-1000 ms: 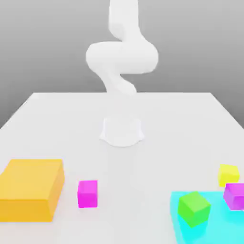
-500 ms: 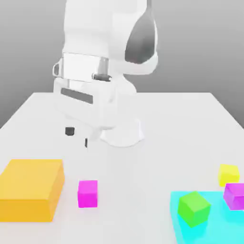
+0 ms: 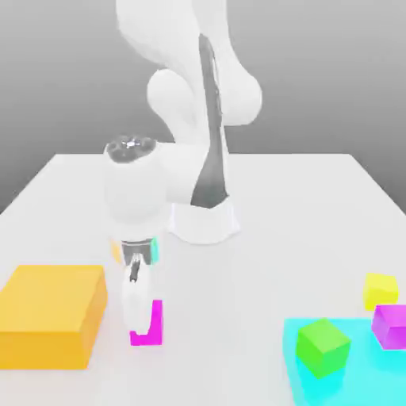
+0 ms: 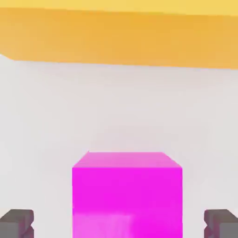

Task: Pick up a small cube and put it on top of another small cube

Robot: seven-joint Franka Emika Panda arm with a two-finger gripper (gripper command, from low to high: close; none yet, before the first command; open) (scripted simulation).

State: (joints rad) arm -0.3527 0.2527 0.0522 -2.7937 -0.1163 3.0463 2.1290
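Now | end effector (image 4: 119, 223) fully open, holds nothing, straddling magenta cube (image 4: 127, 195) on tabletop (image 3: 277, 206) beside orange block (image 3: 51, 313) | risk: you close off-centre, cube skids away

No readable text, labels, brands, numbers or signs on any surface (blocks, table and arm are all plain, unmarked colour).

We see a plain grey backdrop across the upper half of the frame, lighter toward the top. Below it a smooth white tabletop (image 3: 317, 206) spreads to the lower edge, evenly and softly lit.
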